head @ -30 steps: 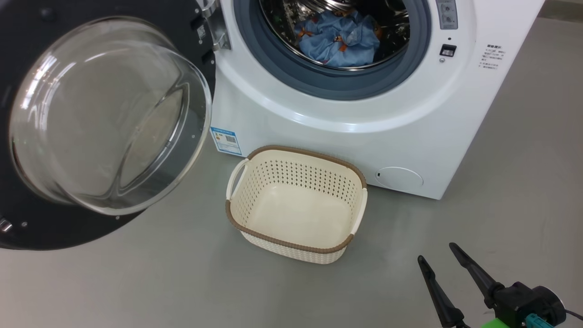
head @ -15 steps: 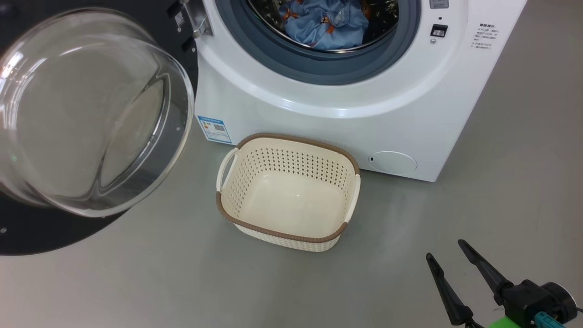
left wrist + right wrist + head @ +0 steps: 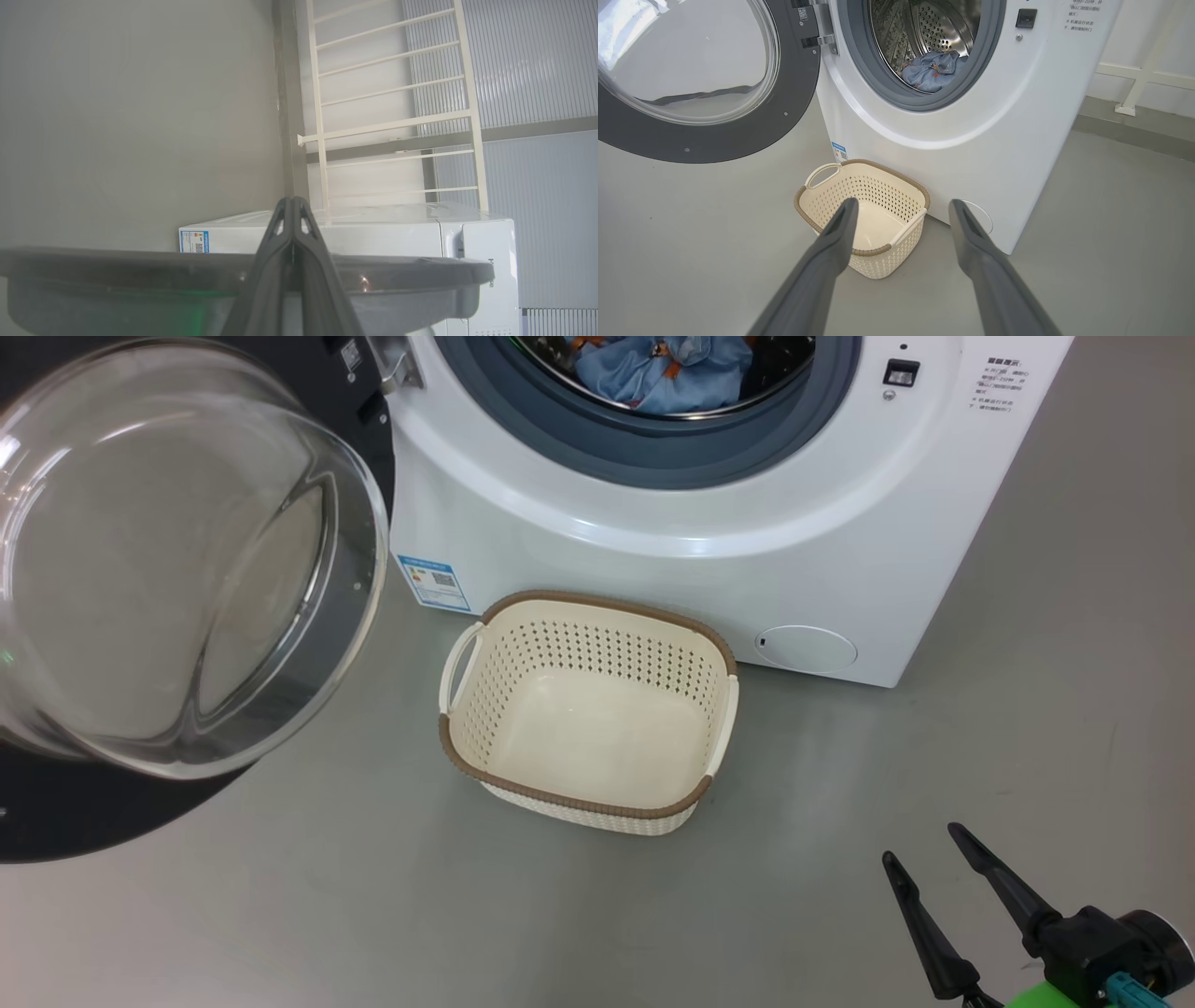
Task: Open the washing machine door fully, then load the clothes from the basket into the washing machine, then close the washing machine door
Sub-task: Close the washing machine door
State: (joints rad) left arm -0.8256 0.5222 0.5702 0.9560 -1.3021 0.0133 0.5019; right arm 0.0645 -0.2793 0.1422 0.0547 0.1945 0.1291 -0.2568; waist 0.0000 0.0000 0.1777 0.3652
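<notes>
Door (image 3: pixel 177 560): swung wide open to the washer's left, its glass bowl bulging out toward me.
Washer (image 3: pixel 653 569): white, standing on the grey floor (image 3: pixel 373 915), drum mouth uncovered.
Clothes (image 3: pixel 653 373): blue bear-print fabric bunched in the bottom of the drum, inside the grey gasket.
Basket (image 3: pixel 597 653): on the floor just in front of the washer, upright, nothing in it.
Label (image 3: pixel 434 583): small blue sticker low on the washer's front, near the basket's far left corner.
Left gripper (image 3: pixel 292 203): fingers pressed together with nothing between them; from its wrist they cross the door's edge, and I cannot tell whether they touch it.
Right gripper (image 3: pixel 920 842): fingers spread apart and holding nothing, high over the floor to the right of the basket, well apart from it.
</notes>
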